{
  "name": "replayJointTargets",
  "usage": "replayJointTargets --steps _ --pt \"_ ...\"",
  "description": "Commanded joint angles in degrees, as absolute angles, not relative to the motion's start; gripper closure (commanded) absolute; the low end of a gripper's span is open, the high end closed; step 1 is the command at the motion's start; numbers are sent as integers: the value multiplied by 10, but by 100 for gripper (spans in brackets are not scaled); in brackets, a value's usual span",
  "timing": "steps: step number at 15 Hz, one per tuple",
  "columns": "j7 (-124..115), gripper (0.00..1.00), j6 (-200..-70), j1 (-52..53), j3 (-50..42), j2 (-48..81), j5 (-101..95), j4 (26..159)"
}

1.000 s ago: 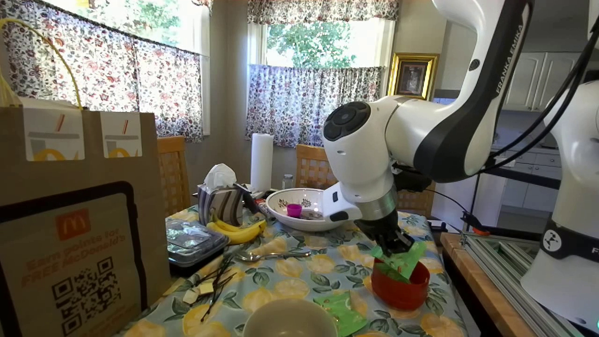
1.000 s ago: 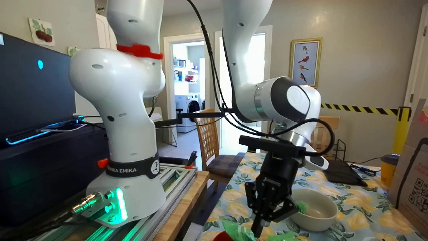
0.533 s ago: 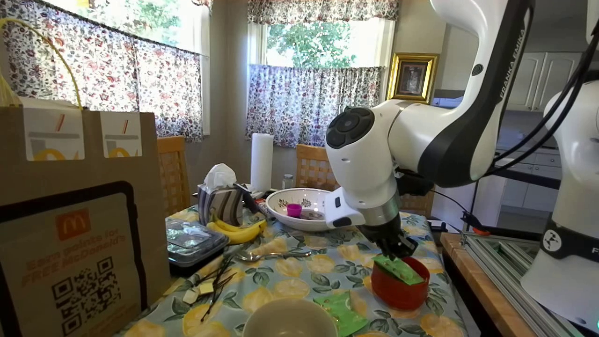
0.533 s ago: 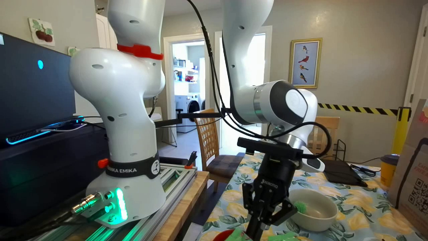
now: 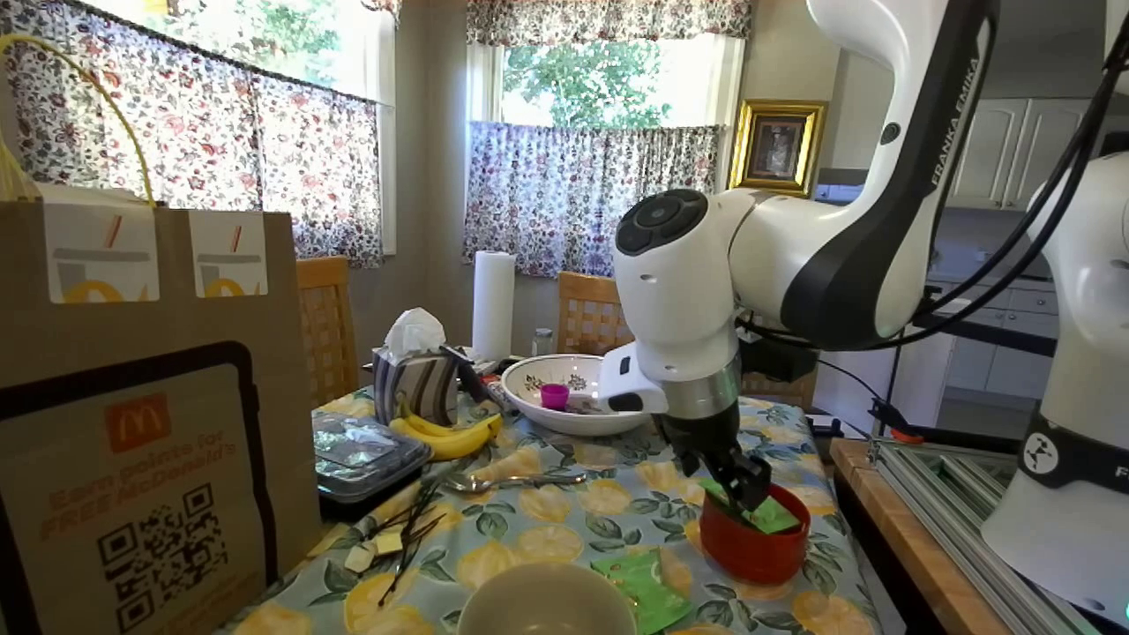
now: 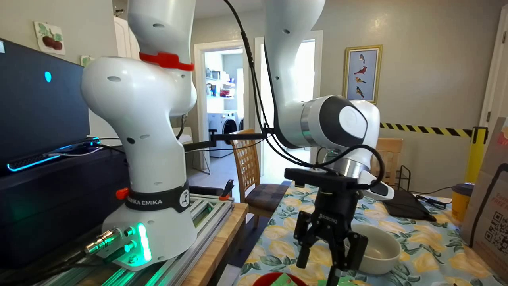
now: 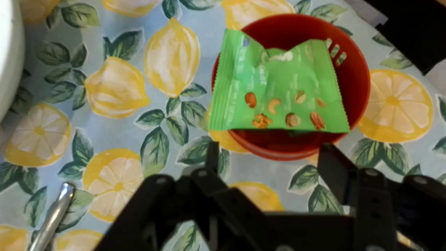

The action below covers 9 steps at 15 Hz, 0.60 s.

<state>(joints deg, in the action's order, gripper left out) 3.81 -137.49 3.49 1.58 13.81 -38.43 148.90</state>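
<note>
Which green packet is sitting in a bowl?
The tilted packet in the red bowl; the other packet lies on the lemon tablecloth, near the beige bowl.

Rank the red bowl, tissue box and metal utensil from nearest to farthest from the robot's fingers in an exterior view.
1. Red bowl: right by the fingers.
2. Metal utensil: lying left of the bowl in the picture.
3. Tissue box: farther left and back, behind the bananas.

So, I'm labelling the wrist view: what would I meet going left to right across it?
White bowl (only its edge shows), metal utensil, red bowl with the green packet in it, black object in the upper corner.
</note>
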Motion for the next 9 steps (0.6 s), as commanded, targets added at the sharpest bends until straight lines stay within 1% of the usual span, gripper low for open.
replayJointTargets --steps 1,2,3,4,5,9 --pt "37 0 -1443 17 11 126 -351 1505" --pt "40 10 -1414 30 10 138 -367 1490" --pt "40 4 -1426 28 7 138 -362 1491" --pt "40 0 -1432 27 5 138 -361 1492" --pt "37 0 -1438 24 -1 125 -371 1495" --pt "-9 0 -1354 33 4 152 -291 1451"
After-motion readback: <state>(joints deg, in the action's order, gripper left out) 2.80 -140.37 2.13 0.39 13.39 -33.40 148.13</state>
